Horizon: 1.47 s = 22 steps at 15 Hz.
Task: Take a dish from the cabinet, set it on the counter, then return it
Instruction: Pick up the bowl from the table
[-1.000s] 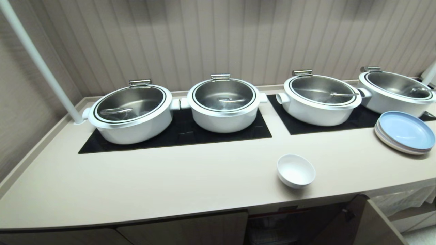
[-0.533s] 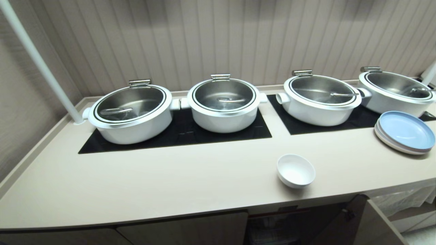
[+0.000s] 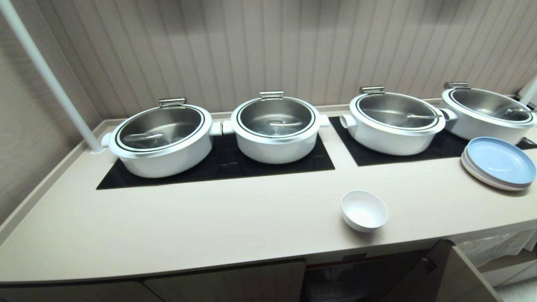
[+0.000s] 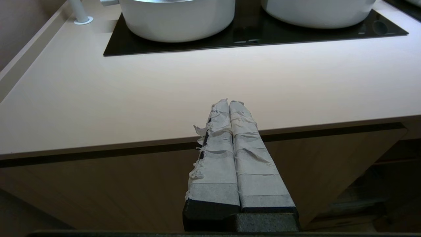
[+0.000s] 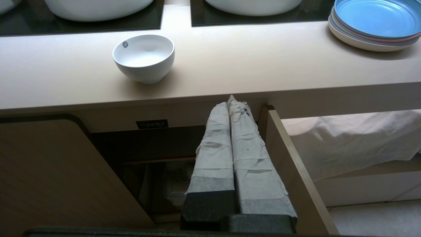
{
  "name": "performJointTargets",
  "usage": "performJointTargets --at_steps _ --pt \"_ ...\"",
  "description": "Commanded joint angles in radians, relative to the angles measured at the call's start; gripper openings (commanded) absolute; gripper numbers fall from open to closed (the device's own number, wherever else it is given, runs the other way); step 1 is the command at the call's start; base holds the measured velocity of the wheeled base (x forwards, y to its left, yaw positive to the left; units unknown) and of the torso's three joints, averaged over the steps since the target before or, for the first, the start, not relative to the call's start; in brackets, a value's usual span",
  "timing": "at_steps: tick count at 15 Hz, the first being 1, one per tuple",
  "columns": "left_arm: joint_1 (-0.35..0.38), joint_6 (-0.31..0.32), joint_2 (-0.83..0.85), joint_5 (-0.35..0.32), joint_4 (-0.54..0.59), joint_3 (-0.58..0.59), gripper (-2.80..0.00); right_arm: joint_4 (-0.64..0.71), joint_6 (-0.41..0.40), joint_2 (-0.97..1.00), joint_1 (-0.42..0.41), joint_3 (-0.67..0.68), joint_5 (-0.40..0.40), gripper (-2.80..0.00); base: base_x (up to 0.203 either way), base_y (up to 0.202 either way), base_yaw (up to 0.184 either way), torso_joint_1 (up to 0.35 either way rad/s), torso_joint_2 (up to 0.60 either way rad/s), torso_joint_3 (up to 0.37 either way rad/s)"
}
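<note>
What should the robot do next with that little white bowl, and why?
Probably raise the right gripper, now shut and empty below the counter edge, and open it toward the bowl. The bowl sits upright on the counter, untouched, and the cabinet door under it stands open, so putting it back appears to be what remains.

White bowl [image 5: 143, 57] upright on counter [image 5: 230, 69], near front edge. Stacked blue plates [image 5: 375, 23] well apart along it. Below, cabinet [image 5: 49, 171] with door [image 5: 292, 171] swung open. Right gripper [image 5: 232, 100] before the opening, taped fingers [image 5: 213, 148] pressed together, empty.
</note>
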Motion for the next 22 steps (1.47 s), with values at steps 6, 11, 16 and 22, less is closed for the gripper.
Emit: performJointTargets --at_steps 6,11,16,22 --pt "0.000 0.000 0.000 0.000 0.000 0.001 -2.80 0.001 0.001 0.001 0.000 0.001 -0.010 -2.80 0.000 0.000 0.000 0.000 0.00 0.000" --pt "0.000 0.000 0.000 0.000 0.000 0.001 -2.80 0.001 0.005 0.001 0.000 0.002 -0.017 -2.80 0.000 0.000 0.000 0.000 0.00 0.000" --pt "0.000 0.000 0.000 0.000 0.000 0.001 -2.80 -0.045 -0.039 0.001 0.000 0.001 -0.015 -2.80 0.000 0.000 0.000 0.000 0.00 0.000" --pt "0.000 0.000 0.000 0.000 0.000 0.001 -2.80 -0.083 -0.048 0.031 0.000 -0.037 0.004 -2.80 0.000 0.000 0.000 0.000 0.00 0.000"
